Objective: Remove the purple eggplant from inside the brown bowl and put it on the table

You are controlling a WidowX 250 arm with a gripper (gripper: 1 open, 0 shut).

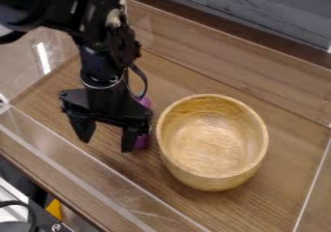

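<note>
The purple eggplant [146,137] lies on the table [246,67] just left of the brown bowl [227,100]. Only purple slivers of it show beside my right finger [132,135]; the rest is hidden behind the finger. My gripper [107,130] points straight down over the table, left of the bowl, a little above the surface. It is open wide and nothing sits between its fingers. The bowl stands upright and its inside is bare.
Clear acrylic walls [77,183] run along the table's near and left edges, close to the gripper. The black arm [91,33] reaches in from the upper left. Bare wood-grain tabletop lies behind and to the right of the bowl.
</note>
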